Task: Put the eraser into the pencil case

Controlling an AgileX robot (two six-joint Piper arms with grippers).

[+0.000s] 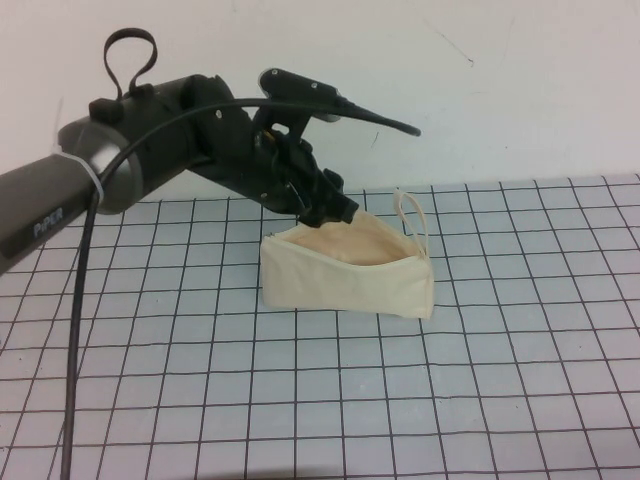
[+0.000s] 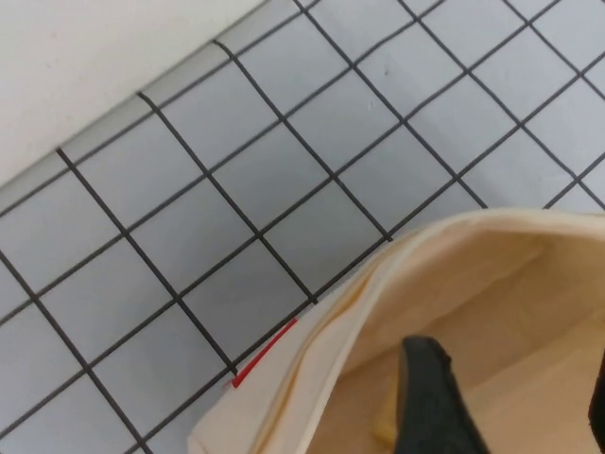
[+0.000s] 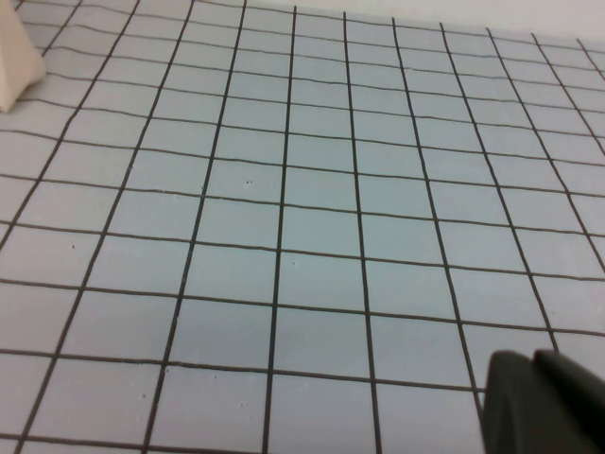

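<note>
A yellow bit, likely the eraser (image 2: pixel 383 430), is seen inside the pencil case (image 1: pixel 345 282) beside the spread fingers (image 2: pixel 433 397) of the left gripper (image 1: pixel 340 215); the right gripper's (image 3: pixel 544 402) fingers are closed.
</note>
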